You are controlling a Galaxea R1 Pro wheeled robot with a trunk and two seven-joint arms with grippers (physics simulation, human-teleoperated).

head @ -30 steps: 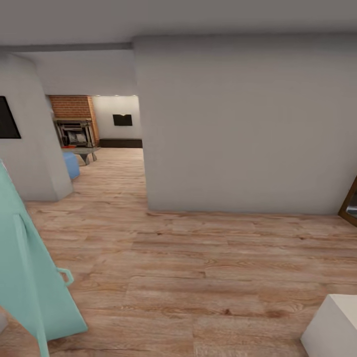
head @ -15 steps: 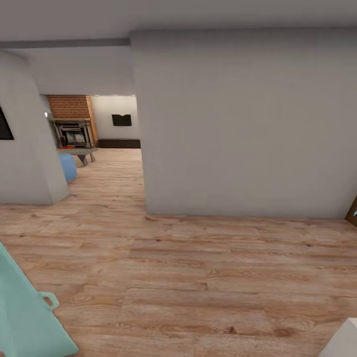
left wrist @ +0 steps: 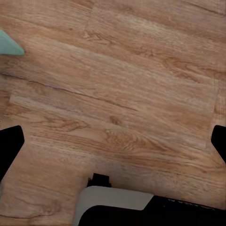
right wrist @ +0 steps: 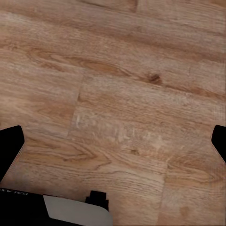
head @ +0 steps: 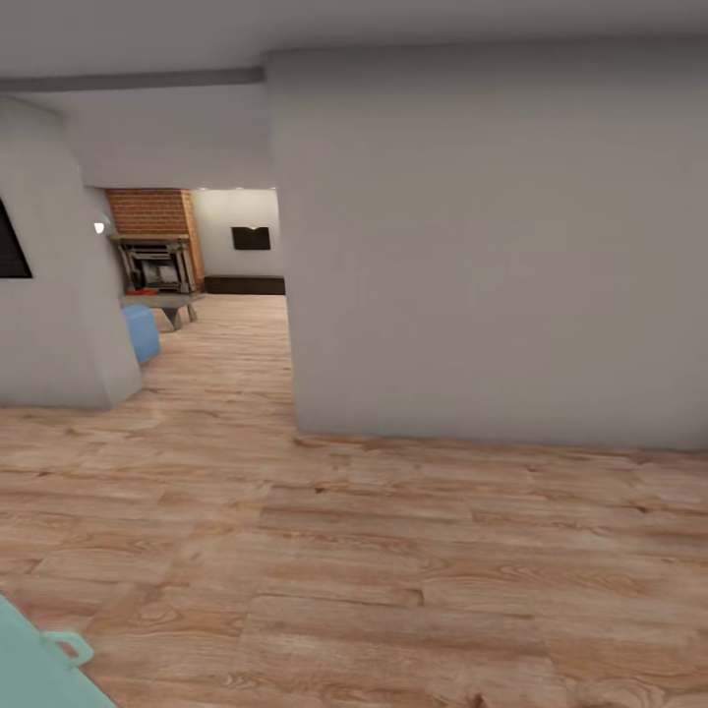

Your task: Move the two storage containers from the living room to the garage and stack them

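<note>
Head view: robot stands on light wood plank floor (head: 393,560) facing a broad grey wall block (head: 492,246), used here as the landmark. To the left of the wall block, a passage opens onto a further room, the living room (head: 211,295) by its plank floor and pale blue seat (head: 141,331). At the far end of that passage: a brick fireplace (head: 155,251), a low grey table (head: 169,303) just before it, and a dark rectangle (head: 250,237) on the back wall. Left of the passage, a second grey wall (head: 54,295) carries a black panel (head: 10,246) at the picture's edge. A mint-green object (head: 34,664) sits in the near corner, well left of the wall block.

Storage containers: none can be made out from here.

Left gripper (left wrist: 113,146): fingers (left wrist: 10,148) spread wide apart (released), bare plank floor between them. Right gripper (right wrist: 113,146): fingers (right wrist: 10,148) likewise spread wide, holding nothing, over plank floor.
</note>
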